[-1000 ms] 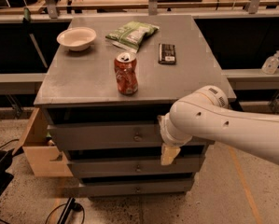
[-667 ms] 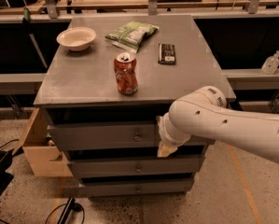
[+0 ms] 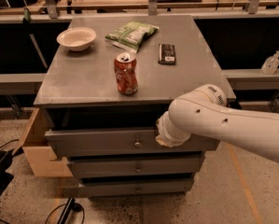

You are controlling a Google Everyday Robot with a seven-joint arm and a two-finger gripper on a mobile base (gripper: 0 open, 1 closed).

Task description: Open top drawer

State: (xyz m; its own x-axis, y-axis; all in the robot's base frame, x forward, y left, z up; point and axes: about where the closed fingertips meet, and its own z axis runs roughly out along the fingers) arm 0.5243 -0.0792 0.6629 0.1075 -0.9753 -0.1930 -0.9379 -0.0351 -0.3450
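Note:
The top drawer (image 3: 97,143) is the wide grey front just under the cabinet top, with a small round metal knob (image 3: 137,143) at its centre. It stands a little way out from the cabinet, with a dark gap above its front. My gripper (image 3: 162,140) is at the drawer's upper edge, just right of the knob, mostly hidden behind my white arm (image 3: 223,125), which reaches in from the right.
On the cabinet top (image 3: 83,85) stand a red soda can (image 3: 125,73), a white bowl (image 3: 76,38), a green chip bag (image 3: 131,34) and a dark bar (image 3: 167,53). Two narrower drawers (image 3: 136,167) sit below. An open cardboard box (image 3: 38,148) stands at the cabinet's left.
The top drawer's front has come slightly out toward the camera. My gripper is now at the drawer front's upper edge.

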